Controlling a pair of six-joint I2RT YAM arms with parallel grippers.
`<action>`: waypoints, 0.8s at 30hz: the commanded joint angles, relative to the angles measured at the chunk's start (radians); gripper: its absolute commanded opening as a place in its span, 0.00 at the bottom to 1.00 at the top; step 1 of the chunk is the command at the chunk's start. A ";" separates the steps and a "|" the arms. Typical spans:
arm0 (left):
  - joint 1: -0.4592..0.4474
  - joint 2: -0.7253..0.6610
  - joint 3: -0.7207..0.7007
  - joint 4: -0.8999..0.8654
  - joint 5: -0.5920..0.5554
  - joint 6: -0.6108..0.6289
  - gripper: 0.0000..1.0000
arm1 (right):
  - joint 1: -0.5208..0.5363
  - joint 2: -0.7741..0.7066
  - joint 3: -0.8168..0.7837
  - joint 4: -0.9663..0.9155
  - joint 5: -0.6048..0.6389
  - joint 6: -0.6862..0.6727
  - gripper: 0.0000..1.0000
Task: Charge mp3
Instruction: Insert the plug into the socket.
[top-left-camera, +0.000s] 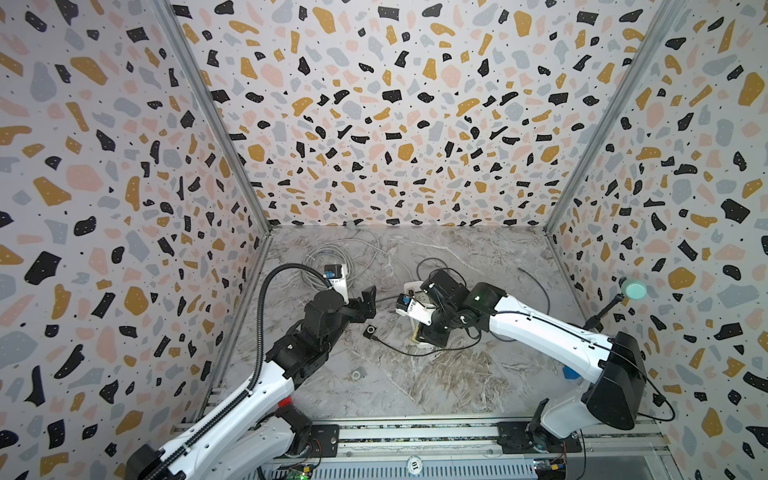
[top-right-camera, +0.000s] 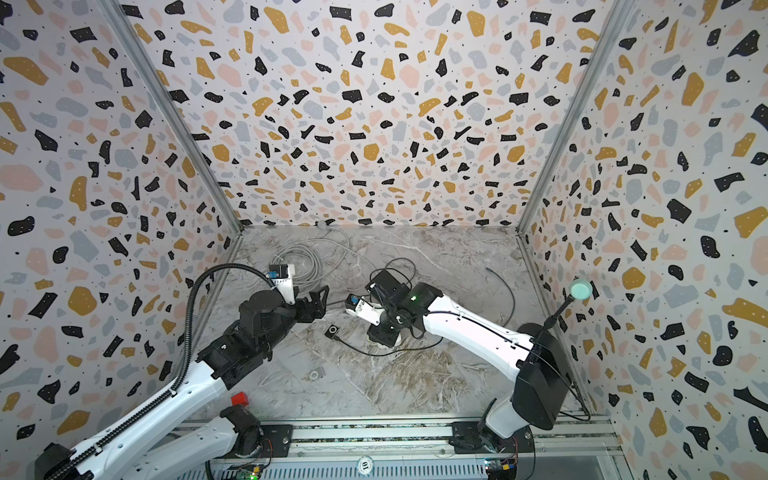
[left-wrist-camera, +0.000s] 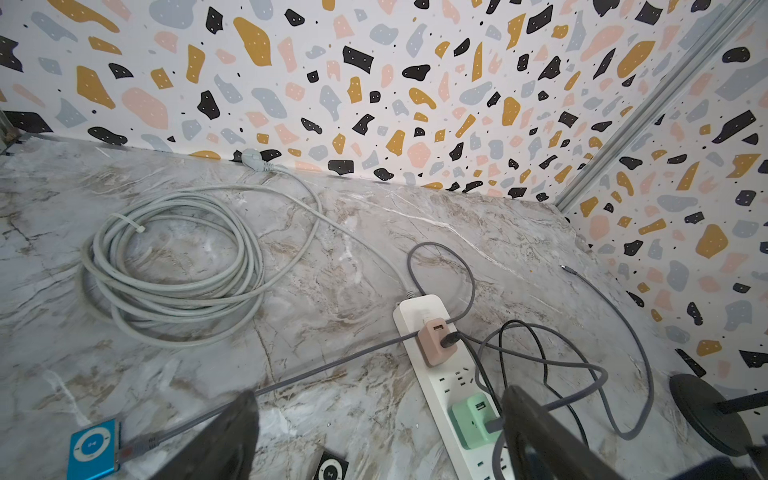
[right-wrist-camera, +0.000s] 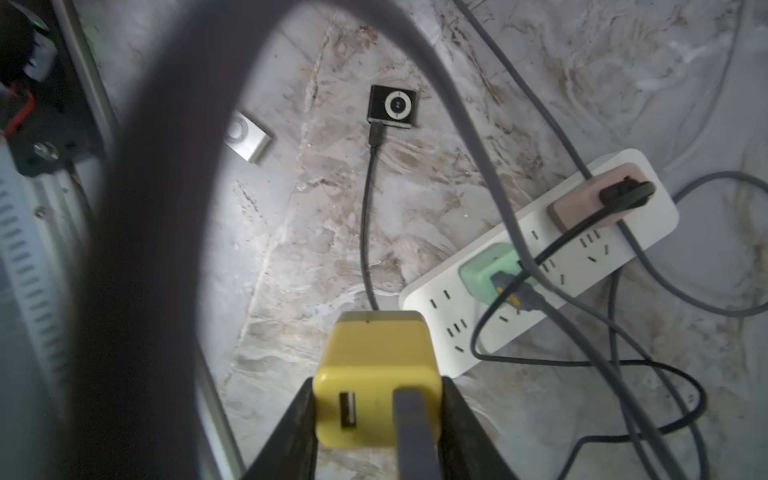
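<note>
A black mp3 player (right-wrist-camera: 392, 106) (top-left-camera: 370, 331) lies on the marble table with a dark cable (right-wrist-camera: 365, 216) plugged into it. Another mp3 player, silver (right-wrist-camera: 245, 139) (top-left-camera: 357, 375), lies nearer the front. A blue one (left-wrist-camera: 93, 449) has a grey cable's plug (left-wrist-camera: 137, 446) against its edge. My right gripper (right-wrist-camera: 376, 386) (top-left-camera: 430, 334) is shut on a yellow charger (right-wrist-camera: 376, 374) with a grey cable in it, at the near end of the white power strip (right-wrist-camera: 540, 266). Its prongs are hidden. My left gripper (left-wrist-camera: 380, 399) (top-left-camera: 365, 305) hangs open and empty above the black player.
The power strip (left-wrist-camera: 440, 382) holds a pink charger (left-wrist-camera: 436, 340) and a green charger (left-wrist-camera: 473, 419), with dark and grey cables tangled over it. A coiled white cord (left-wrist-camera: 166, 266) lies at the back left. A black stand with a green top (top-left-camera: 633, 289) is at the right wall.
</note>
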 joint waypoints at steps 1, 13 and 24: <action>0.001 -0.016 -0.015 0.042 -0.009 0.035 0.91 | -0.051 -0.042 -0.013 0.021 -0.063 -0.281 0.00; 0.001 -0.064 -0.065 0.036 -0.016 0.030 0.91 | -0.111 0.026 -0.012 -0.012 -0.230 -0.491 0.00; 0.001 -0.075 -0.102 0.045 -0.021 0.044 0.91 | -0.173 0.110 -0.003 0.003 -0.153 -0.537 0.00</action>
